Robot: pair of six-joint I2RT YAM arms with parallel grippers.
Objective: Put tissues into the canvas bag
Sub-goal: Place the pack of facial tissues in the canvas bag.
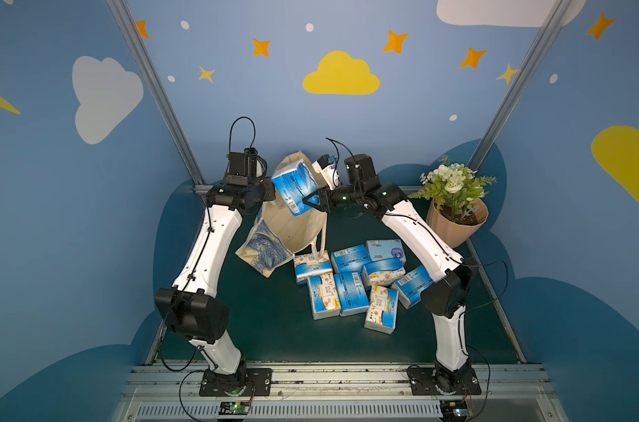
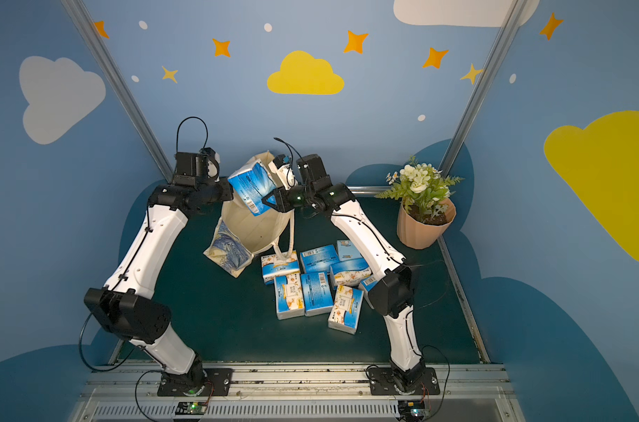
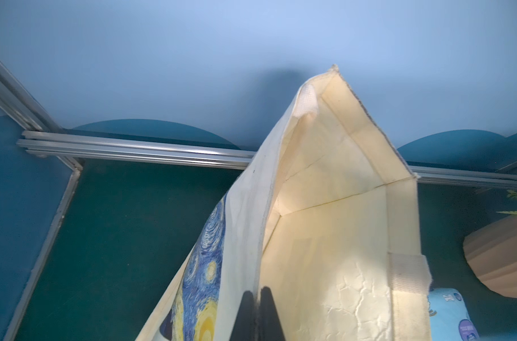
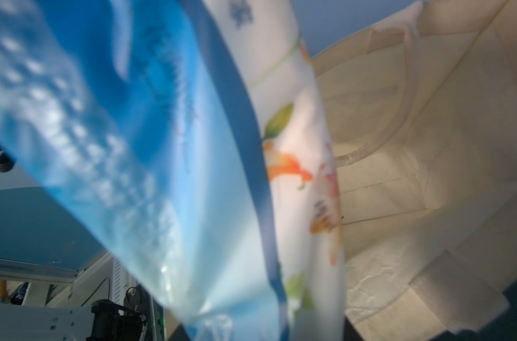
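On the left, the left gripper [image 3: 255,290] has its two dark fingers [image 3: 245,313] pressed tight together on the rim of the cream canvas bag [image 1: 263,248], which has a blue-and-yellow swirling painting printed on its outer side. This grip holds the bag's mouth up and open above the dark green table [image 1: 274,329]. The inside of the bag looks empty in both wrist views: only cream cloth and one handle are seen, though the deepest part is not fully visible.

Just to the right, a soft brick-shaped tissue pack [image 1: 292,186] in blue-and-white plastic wrap hangs tilted over the open mouth. The right gripper [image 1: 309,201] pinches it at its lower corner, the fingers narrow around the wrap.

So I judge that the task is at its beginning: this pack is about to go in, and none is surely inside. Eight more packs [image 1: 351,288] lie in a loose heap on the table right of the bag, some with orange prints, and one paler pack [image 1: 386,250] carries a round purple mark.

At the far right stands a beige faceted flowerpot [image 1: 456,223] with white flowers, well apart.

A barcode shows on the held pack, but the writing is too small to read.
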